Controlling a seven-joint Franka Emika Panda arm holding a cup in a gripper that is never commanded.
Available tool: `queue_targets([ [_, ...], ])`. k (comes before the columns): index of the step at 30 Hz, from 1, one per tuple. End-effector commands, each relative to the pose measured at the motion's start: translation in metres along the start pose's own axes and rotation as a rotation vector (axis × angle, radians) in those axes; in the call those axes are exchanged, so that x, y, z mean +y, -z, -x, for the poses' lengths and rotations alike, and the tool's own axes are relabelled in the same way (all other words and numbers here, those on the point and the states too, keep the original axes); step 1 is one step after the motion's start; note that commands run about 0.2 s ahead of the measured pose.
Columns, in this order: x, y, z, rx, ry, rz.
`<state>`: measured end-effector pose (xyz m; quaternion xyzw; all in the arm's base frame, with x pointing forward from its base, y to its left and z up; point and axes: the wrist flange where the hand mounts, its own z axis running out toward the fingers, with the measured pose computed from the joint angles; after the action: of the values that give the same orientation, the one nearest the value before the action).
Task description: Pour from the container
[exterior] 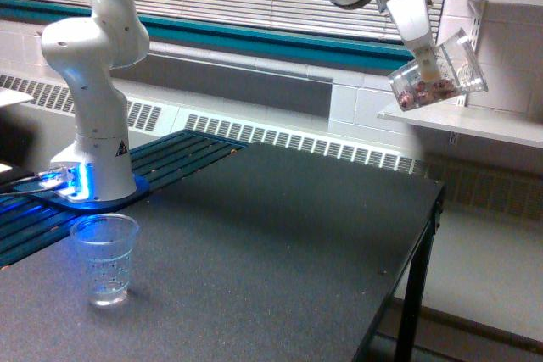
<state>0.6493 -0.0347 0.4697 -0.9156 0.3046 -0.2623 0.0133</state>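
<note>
Worktop (280, 235) fills most of my exterior view: dark, speckled, with one black leg showing at its far corner toward the exterior view's right. Arm (93, 48) next in size, white, its base standing on a round plate lit blue at the exterior view's left edge of the worktop, beside a strip of dark slats. The upper links run out of the top of the view and come back in at upper right, where the wrist angles downward. White shelf (475, 120) sits on the wall behind that wrist, with window blinds and a teal band running across the back. Tool (431, 65) is clamped on the container (439, 80), a clear smooth-walled cup held high above the worktop's far right corner, in front of the shelf. I see the cup tipped well over on its side, rim toward the exterior view's right, with small brownish and pinkish pieces gathered in its lower end. Ribbed cup (103, 258), clear with small printed marks, stands upright on the worktop near the arm's base, well apart from the container; I cannot tell whether anything is in it.
</note>
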Motion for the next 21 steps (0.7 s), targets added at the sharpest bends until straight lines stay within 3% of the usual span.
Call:
queue_targets([
  [1,0.006,-0.003,-0.003,0.007,-0.007,0.015],
  [11,0.018,-0.006,0.003,0.019,0.006,0.036],
  [21,0.054,-0.009,0.018,0.033,0.012,0.087],
])
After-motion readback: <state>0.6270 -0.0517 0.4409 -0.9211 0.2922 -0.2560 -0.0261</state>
